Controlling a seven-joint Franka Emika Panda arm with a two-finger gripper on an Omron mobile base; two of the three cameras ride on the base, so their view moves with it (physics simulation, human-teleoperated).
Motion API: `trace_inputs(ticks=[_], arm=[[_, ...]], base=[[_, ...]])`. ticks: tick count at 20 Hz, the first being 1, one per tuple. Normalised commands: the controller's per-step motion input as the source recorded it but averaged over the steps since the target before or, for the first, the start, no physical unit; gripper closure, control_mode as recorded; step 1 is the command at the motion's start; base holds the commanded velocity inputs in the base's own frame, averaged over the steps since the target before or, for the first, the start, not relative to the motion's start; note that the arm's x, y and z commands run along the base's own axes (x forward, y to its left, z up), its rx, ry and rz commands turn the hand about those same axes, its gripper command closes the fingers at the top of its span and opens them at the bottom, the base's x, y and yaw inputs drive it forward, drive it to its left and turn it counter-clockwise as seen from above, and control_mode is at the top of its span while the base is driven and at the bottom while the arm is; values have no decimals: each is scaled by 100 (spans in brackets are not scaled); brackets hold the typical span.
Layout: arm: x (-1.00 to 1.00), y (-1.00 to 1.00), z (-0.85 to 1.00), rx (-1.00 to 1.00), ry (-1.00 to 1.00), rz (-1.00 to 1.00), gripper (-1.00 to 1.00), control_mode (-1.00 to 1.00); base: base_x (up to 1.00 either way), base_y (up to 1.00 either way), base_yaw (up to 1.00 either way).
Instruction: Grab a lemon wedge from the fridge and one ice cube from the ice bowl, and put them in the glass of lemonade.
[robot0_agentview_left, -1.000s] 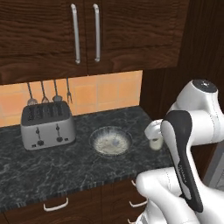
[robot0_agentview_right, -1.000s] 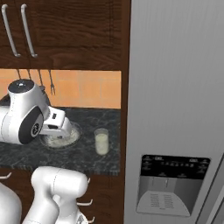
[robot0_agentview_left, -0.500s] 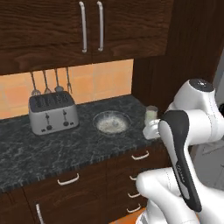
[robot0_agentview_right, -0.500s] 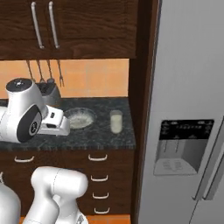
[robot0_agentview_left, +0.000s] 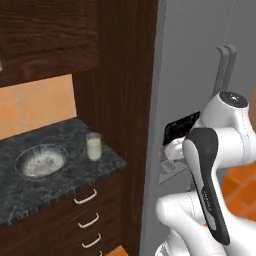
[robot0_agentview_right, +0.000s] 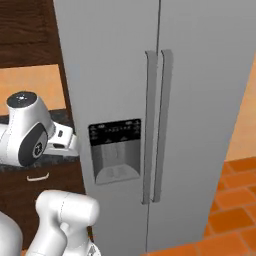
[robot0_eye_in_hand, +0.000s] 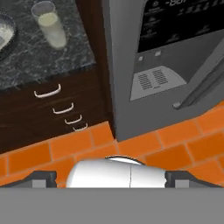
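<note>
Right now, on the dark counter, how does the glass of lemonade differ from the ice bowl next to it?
The glass of lemonade is a narrow, upright clear tumbler, while the ice bowl is wide, shallow and round. The glass holds pale creamy-yellow liquid; the bowl looks greyish-white and speckled inside. The glass stands nearer the fridge than the bowl. Both rest on the same dark speckled counter, apart from each other.

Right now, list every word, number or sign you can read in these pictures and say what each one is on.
Nothing can be quoted as it reads.
Fridge dispenser panel: rows of small pale marks on the black panel, too small and blurred to read.
Same panel in the hand view: faint characters, blurred, unreadable.
Glass of lemonade, ice bowl, drawers: no lettering.
</note>
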Motion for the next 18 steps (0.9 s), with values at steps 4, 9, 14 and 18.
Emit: trace_inputs(ticks=[4, 9, 14, 18], arm=[[0, 0, 0, 0, 0, 0, -100, 100], [0, 0, 0, 0, 0, 0, -100, 100], [0, 0, 0, 0, 0, 0, -100, 100], [0, 0, 0, 0, 0, 0, -100, 100]], base=[[25, -98, 14], [9, -94, 30], [0, -64, 35], [-4, -38, 34]])
